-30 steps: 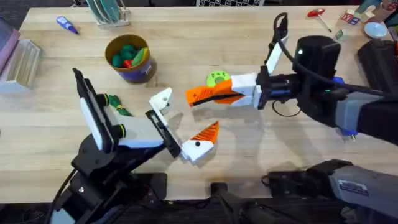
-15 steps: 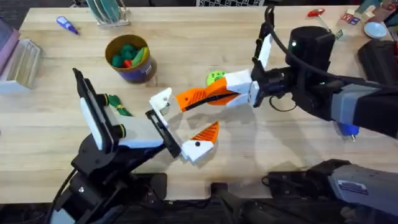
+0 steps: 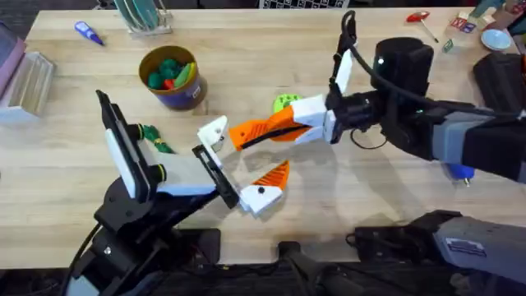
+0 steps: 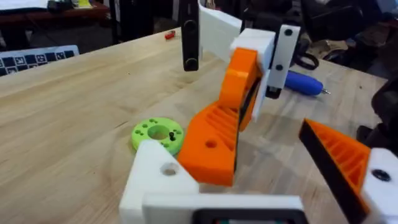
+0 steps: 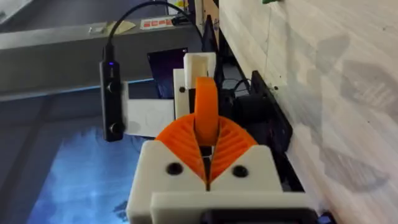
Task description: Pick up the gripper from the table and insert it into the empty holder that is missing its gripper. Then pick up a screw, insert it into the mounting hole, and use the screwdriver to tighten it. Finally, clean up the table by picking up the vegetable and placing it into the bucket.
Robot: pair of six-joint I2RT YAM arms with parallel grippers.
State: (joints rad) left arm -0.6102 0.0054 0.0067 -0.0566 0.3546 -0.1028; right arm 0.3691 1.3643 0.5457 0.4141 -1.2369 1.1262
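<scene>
The right gripper reaches leftward across the tabletop, its jaws pinching the loose orange gripper just beside the holder of the left gripper, which is held above the table with its jaws spread wide.

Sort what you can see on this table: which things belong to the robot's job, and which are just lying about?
Job in hand:
the gripper, clamped in the right gripper
the holder
the screwdriver
the vegetable
the bucket

Lying about:
green disc
red-handled screwdriver
blue-and-white pen
clear box
</scene>
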